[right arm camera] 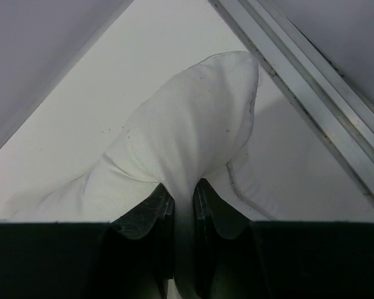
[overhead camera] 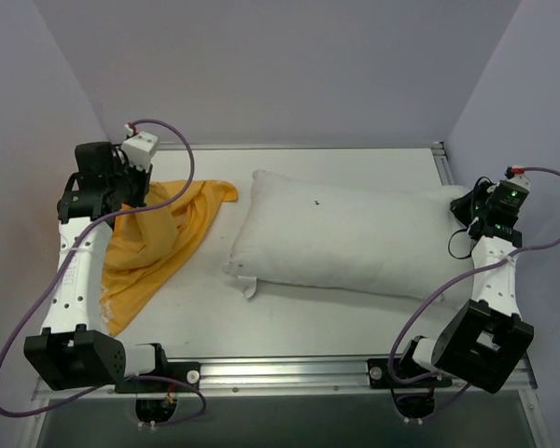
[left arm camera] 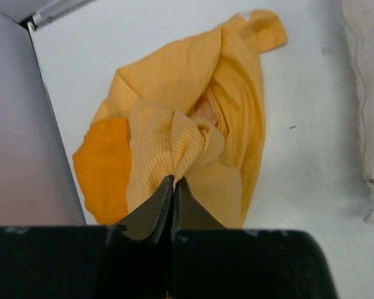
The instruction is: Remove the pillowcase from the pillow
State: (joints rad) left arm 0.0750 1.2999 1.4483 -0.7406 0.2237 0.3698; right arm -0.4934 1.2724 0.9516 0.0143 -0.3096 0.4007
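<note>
Between left jaws, pillowcase [left arm camera: 174, 140] (pillow [right arm camera: 193, 124] between right jaws)

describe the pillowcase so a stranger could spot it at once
On the white table, look to the left side. The pillowcase is the crumpled orange-yellow cloth there, pinched by the left gripper. The only other soft thing is the plump white pillow to its right.

Pillowcase [overhead camera: 171, 233] partly beneath left arm [overhead camera: 75, 271]; pillow [overhead camera: 345, 233] corner inside right hand [right arm camera: 182, 188]
</note>
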